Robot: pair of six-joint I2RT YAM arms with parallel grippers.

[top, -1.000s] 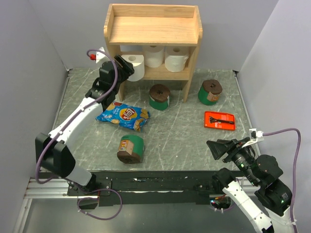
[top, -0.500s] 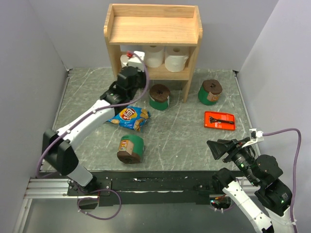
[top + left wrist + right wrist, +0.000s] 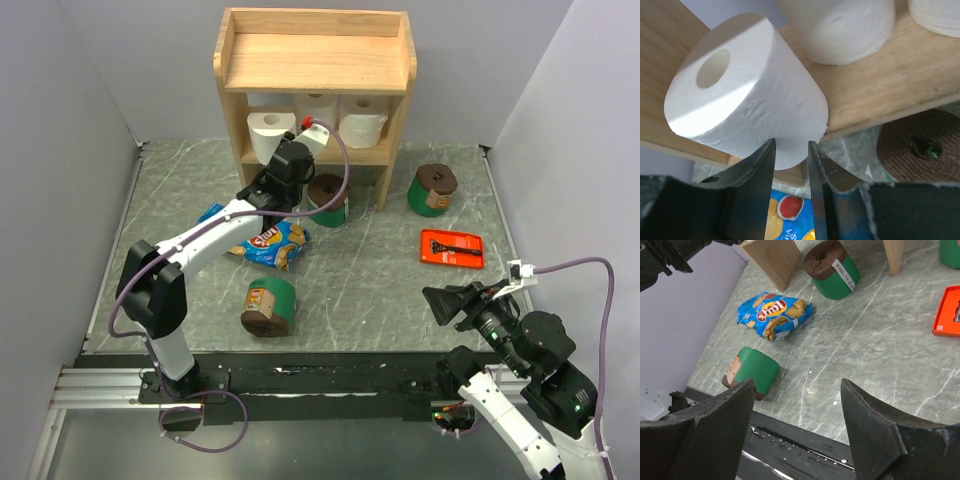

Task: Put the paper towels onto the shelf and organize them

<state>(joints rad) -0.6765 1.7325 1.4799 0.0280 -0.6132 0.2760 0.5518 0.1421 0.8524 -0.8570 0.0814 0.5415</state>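
The light-wood shelf (image 3: pixel 315 62) holds three white paper towels on its lower tier (image 3: pixel 890 85): one at the left front (image 3: pixel 271 135) (image 3: pixel 745 105) and two further right (image 3: pixel 318 108) (image 3: pixel 363 120). My left gripper (image 3: pixel 285 152) (image 3: pixel 790 145) is partly open, with nothing between them. Its tips sit at the left roll's lower side; I cannot tell whether they touch it. Three green-wrapped rolls (image 3: pixel 328 200) (image 3: pixel 433 190) (image 3: pixel 268 305) lie on the table. My right gripper (image 3: pixel 460 305) (image 3: pixel 797 385) hangs open and empty over the near right.
A blue chip bag (image 3: pixel 262 238) (image 3: pixel 774 315) lies under the left arm. An orange razor package (image 3: pixel 452 248) (image 3: pixel 947 312) lies flat at the right. Grey walls close in the table on the left, back and right.
The left gripper swung from the shelf's left side round to its front, and its jaws narrowed. The white roll stands at the lower tier's left end. The right arm has not moved.
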